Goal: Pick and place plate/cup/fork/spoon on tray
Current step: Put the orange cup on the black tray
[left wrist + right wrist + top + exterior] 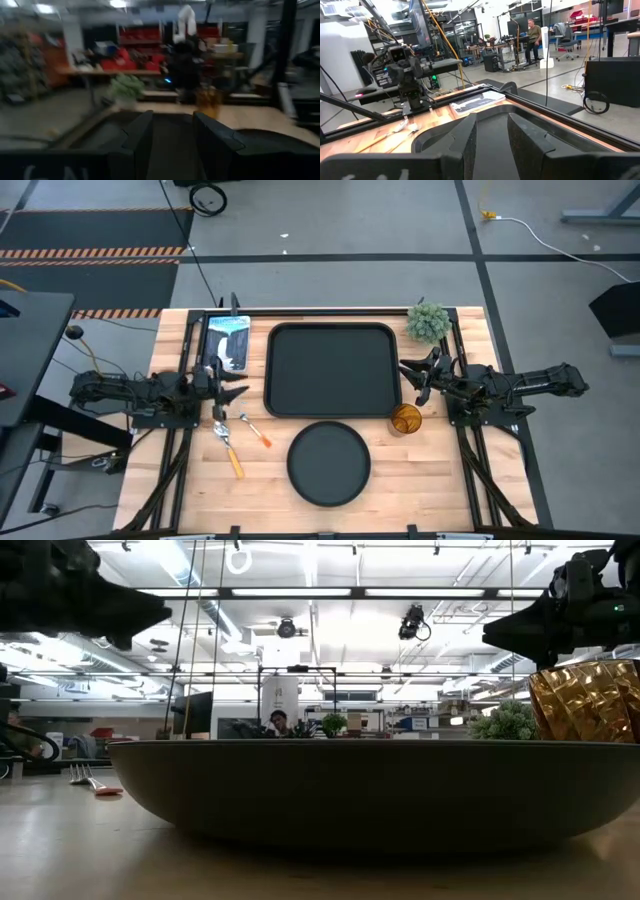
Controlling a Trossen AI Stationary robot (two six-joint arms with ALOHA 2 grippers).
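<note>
The black rectangular tray (332,370) lies in the table's middle. The round black plate (329,464) lies flat just in front of it and fills the low view (380,790). The amber cup (405,420) stands upright at the tray's near right corner. The fork and spoon (228,442) (257,431), orange-handled, lie on the wood left of the plate; fork prongs show in the low view (82,776). My left gripper (236,392) is open and empty at the tray's left edge. My right gripper (412,376) is open and empty at the tray's right edge, just beyond the cup.
A blue-white picture card (228,342) lies at the far left beside the tray. A small green plant (428,322) stands at the far right corner. Black frame rails run along the table's left, right and far sides. A person sits far off in the room (534,35).
</note>
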